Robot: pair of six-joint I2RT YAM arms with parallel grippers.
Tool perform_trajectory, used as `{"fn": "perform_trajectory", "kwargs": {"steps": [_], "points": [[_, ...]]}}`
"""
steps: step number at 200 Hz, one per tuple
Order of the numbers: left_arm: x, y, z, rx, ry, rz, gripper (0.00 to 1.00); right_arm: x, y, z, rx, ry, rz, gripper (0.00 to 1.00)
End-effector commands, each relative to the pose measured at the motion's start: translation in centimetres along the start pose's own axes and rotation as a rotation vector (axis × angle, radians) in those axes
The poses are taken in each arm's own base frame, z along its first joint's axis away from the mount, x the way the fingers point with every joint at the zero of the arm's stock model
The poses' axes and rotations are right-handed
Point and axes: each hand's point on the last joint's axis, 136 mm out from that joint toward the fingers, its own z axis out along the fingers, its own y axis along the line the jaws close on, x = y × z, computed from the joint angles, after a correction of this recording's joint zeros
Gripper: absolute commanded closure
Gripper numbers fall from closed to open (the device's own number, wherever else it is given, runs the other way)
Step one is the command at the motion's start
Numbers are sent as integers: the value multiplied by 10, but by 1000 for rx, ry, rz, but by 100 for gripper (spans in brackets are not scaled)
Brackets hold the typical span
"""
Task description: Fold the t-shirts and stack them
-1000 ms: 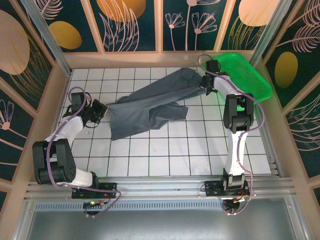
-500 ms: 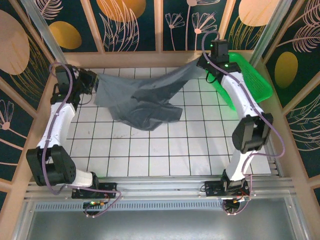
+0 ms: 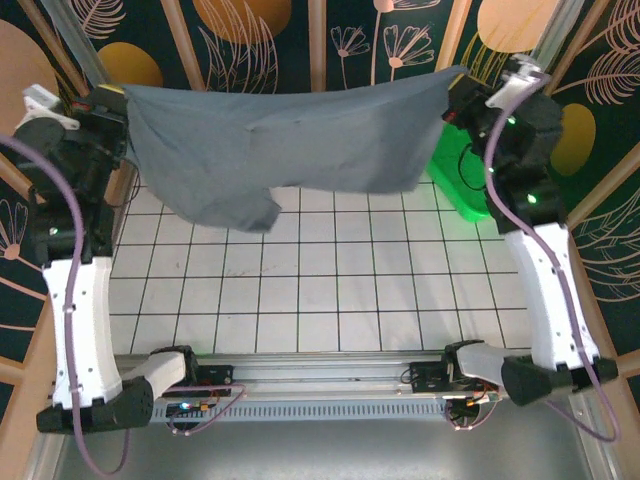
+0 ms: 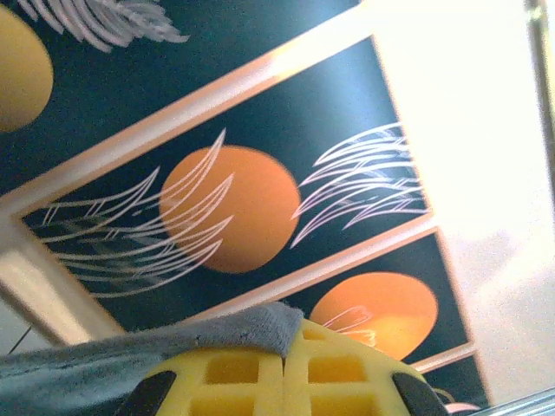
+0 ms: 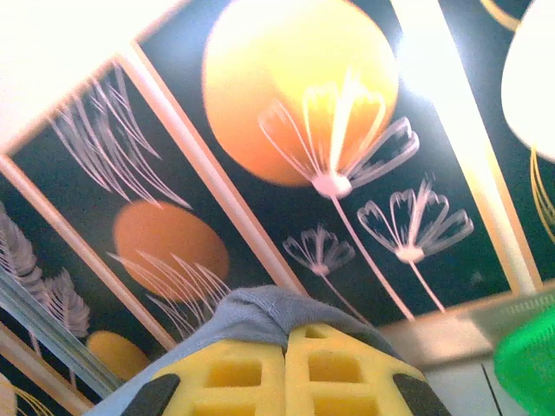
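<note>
Left gripper (image 3: 122,100) clamped tight on one end of the t-shirt (image 3: 300,140), right gripper (image 3: 455,92) pinched shut on the other. Cloth hangs stretched between them, high above the tiled floor (image 3: 340,290). Best: keep the top edge taut and level, lower both evenly.

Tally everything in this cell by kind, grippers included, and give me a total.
dark slate-grey cotton t-shirt: 1
bright green plastic basket: 1
yellow-padded two-finger grippers (left gripper, right gripper): 2
Total: 4
</note>
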Motion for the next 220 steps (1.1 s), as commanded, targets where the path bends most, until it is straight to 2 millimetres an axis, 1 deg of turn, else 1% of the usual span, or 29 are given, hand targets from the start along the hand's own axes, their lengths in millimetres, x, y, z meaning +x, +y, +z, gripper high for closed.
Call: {"fn": "perform_trajectory", "kwargs": {"steps": [1, 13, 31, 39, 59, 78, 93, 112, 121, 132, 145, 167, 178, 185, 190, 196, 220], "points": [[-9, 7, 5, -69, -32, -30, 100, -18, 7, 1, -33, -53, 23, 100], [-7, 9, 20, -84, -2, -37, 100, -17, 4, 9, -39, -38, 39, 100], [0, 16, 49, -111, 65, -45, 100, -11, -3, 30, -33, -12, 58, 100], [2, 21, 61, -121, 92, -49, 100, -9, -7, 42, -33, 3, 63, 100], [5, 39, 91, -137, 157, -72, 100, -1, -12, 70, -41, 40, 75, 100], [6, 55, 117, -128, 220, -86, 100, 11, -16, 100, -57, 89, 89, 100], [5, 63, 133, -121, 250, -91, 100, 15, -17, 118, -69, 104, 98, 100], [-1, 60, 145, -100, 256, -55, 100, 17, -18, 135, -72, 112, 100, 100], [-4, 56, 148, -87, 255, -36, 100, 15, -19, 139, -71, 110, 97, 100], [-6, 50, 147, -71, 250, -17, 100, 13, -18, 142, -74, 111, 92, 100], [-8, 50, 147, -73, 243, -2, 100, 12, -17, 142, -76, 111, 89, 100], [-12, 44, 131, -67, 202, 27, 100, 11, -15, 132, -74, 112, 85, 100], [-16, 41, 120, -67, 167, 37, 100, 10, -14, 122, -76, 104, 83, 100], [-18, 36, 109, -54, 144, 43, 100, 7, -12, 114, -80, 91, 83, 100], [-18, 36, 104, -50, 131, 43, 100, 10, -13, 110, -78, 90, 84, 100], [-20, 33, 95, -41, 110, 43, 100, 6, -10, 100, -87, 76, 82, 100], [-24, 28, 57, -8, 21, 25, 100, 7, -6, 66, -99, 54, 83, 100]]}}
